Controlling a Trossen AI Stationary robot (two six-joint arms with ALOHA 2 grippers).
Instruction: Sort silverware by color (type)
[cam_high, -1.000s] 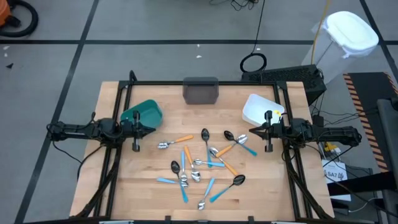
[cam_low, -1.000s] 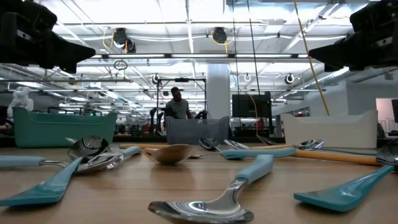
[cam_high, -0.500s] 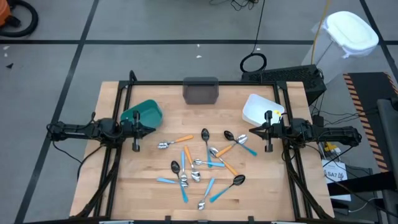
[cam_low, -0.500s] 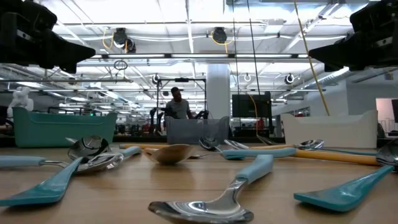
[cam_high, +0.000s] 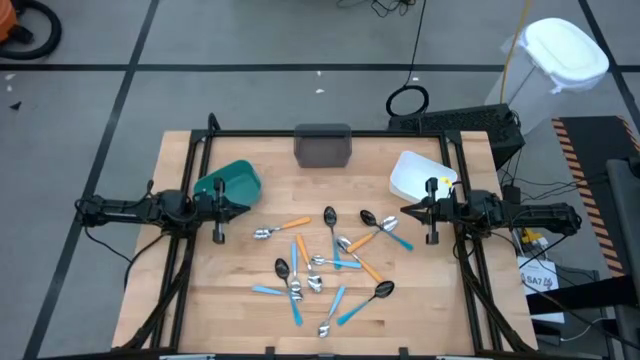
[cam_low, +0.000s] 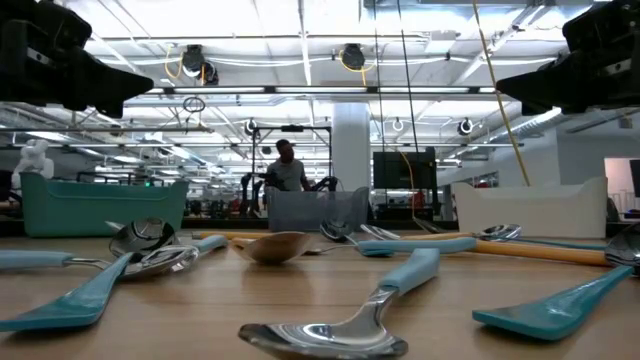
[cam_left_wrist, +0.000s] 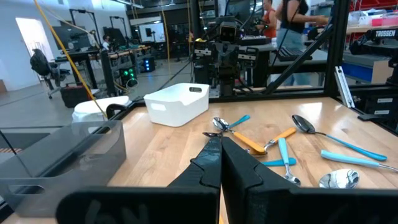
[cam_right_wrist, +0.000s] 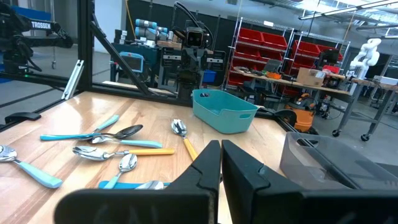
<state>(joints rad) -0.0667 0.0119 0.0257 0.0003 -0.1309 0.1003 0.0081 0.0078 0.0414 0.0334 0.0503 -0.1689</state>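
The silverware (cam_high: 325, 265) lies scattered over the middle of the wooden table: spoons with blue or orange handles, also in the low view (cam_low: 330, 320) and both wrist views (cam_left_wrist: 273, 146) (cam_right_wrist: 106, 140). My left gripper (cam_high: 247, 209) hovers shut and level at the table's left side, pointing toward the pile (cam_left_wrist: 219, 142). My right gripper (cam_high: 403, 210) hovers shut and level at the right side, facing it (cam_right_wrist: 219, 147). Neither touches anything.
A teal bin (cam_high: 232, 181) stands at the left beside my left gripper, a grey bin (cam_high: 323, 147) at the far middle, a white bin (cam_high: 418, 174) at the far right. A black frame (cam_high: 330, 133) borders the table. People stand in the room beyond.
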